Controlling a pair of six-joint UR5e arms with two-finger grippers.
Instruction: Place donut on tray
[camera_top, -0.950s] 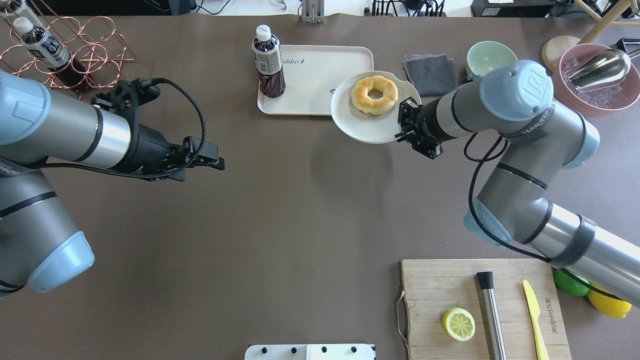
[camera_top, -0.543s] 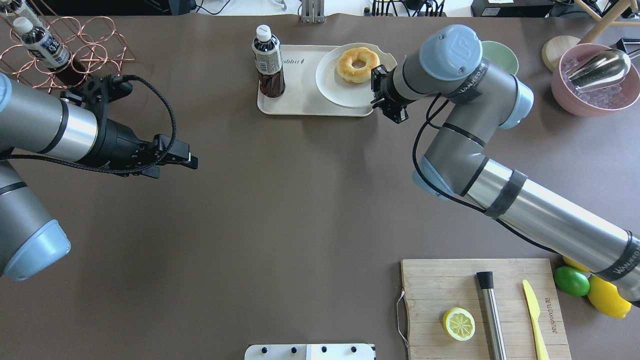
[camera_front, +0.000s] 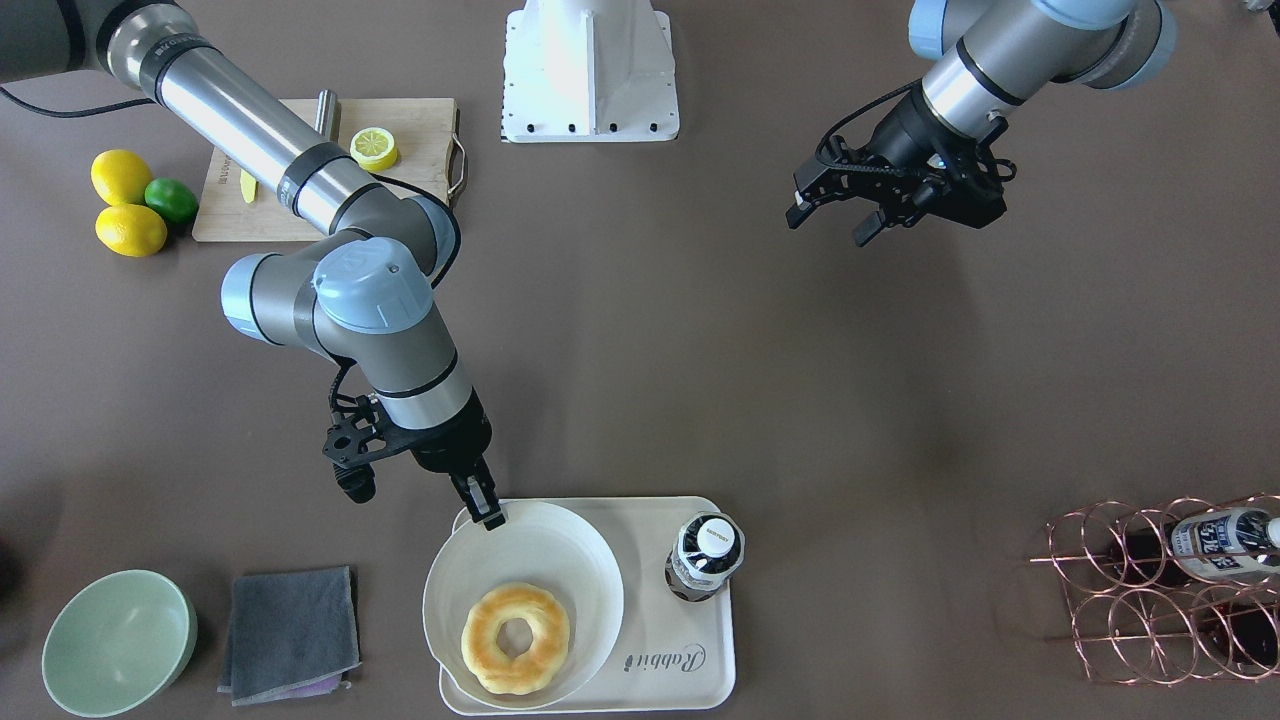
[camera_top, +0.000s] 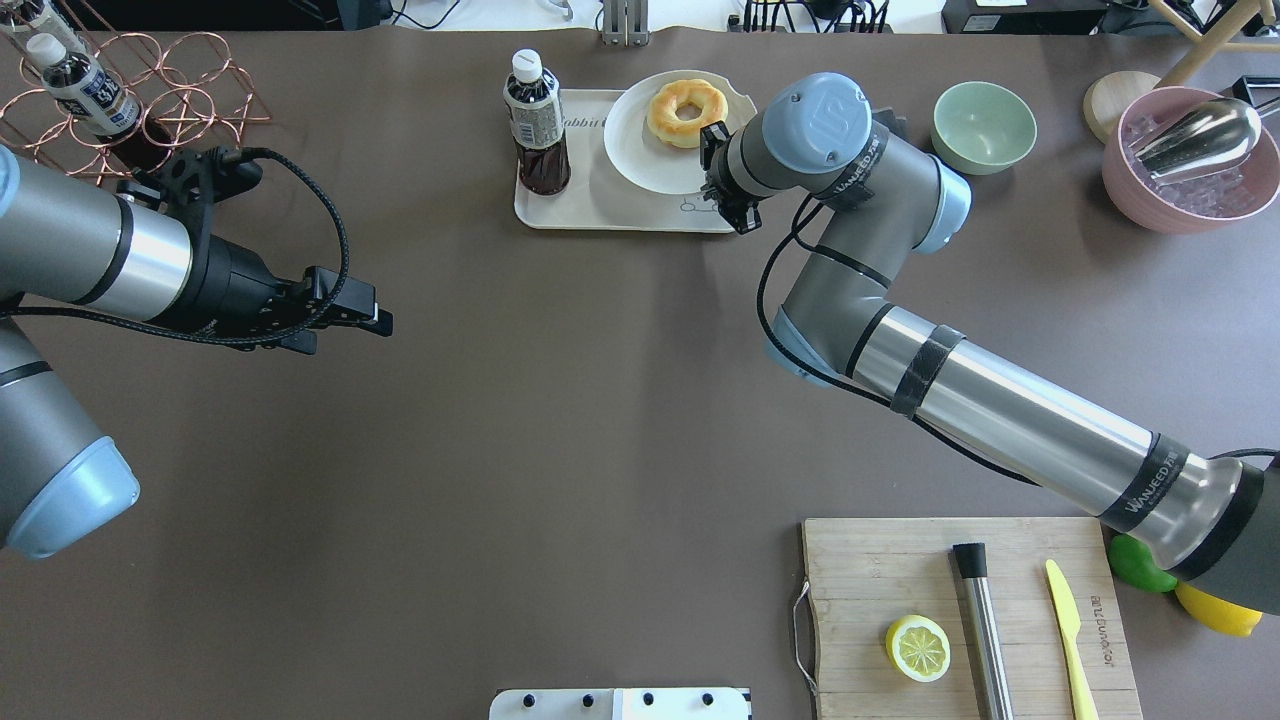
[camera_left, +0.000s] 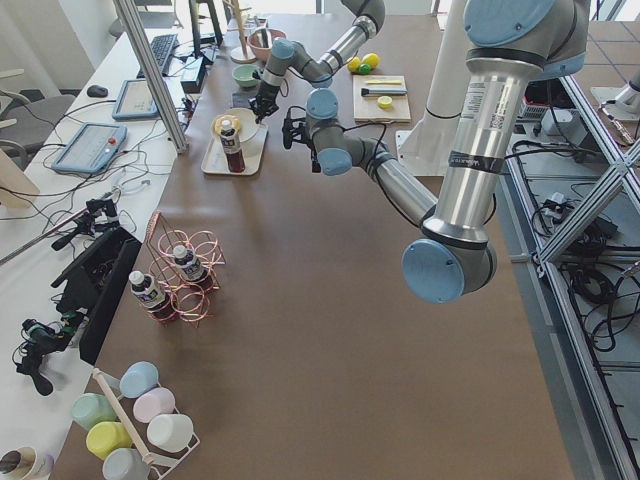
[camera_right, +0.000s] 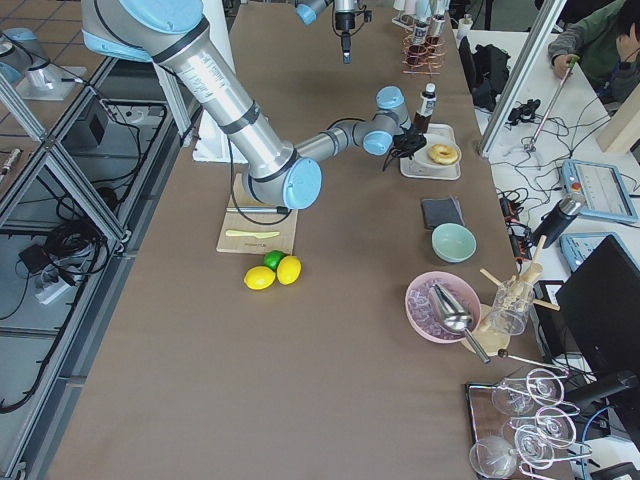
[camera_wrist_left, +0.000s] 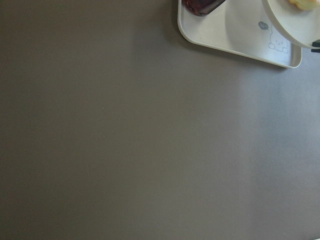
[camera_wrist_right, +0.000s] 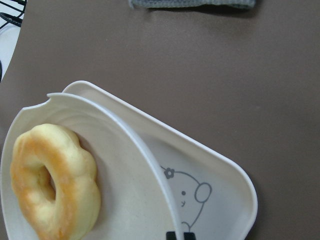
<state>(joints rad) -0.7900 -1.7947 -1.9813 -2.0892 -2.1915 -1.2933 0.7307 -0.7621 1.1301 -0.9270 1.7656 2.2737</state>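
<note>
one plate (camera_front: 560, 548) rim is pinched in my right pincer (camera_front: 490, 514), over the tray (camera_front: 712, 640); the donut (camera_front: 515, 637) sits on it, just beyond my grip, far from my spread left pincer (camera_front: 828, 226).

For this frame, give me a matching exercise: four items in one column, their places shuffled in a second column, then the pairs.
Items:
1. donut
2. bottle
3. lemon half
4. green bowl

Places:
A. on the cutting board
B. on the table beside the grey cloth
C. on the white plate
D. standing on the tray

Pairs: 1-C, 2-D, 3-A, 4-B
</note>
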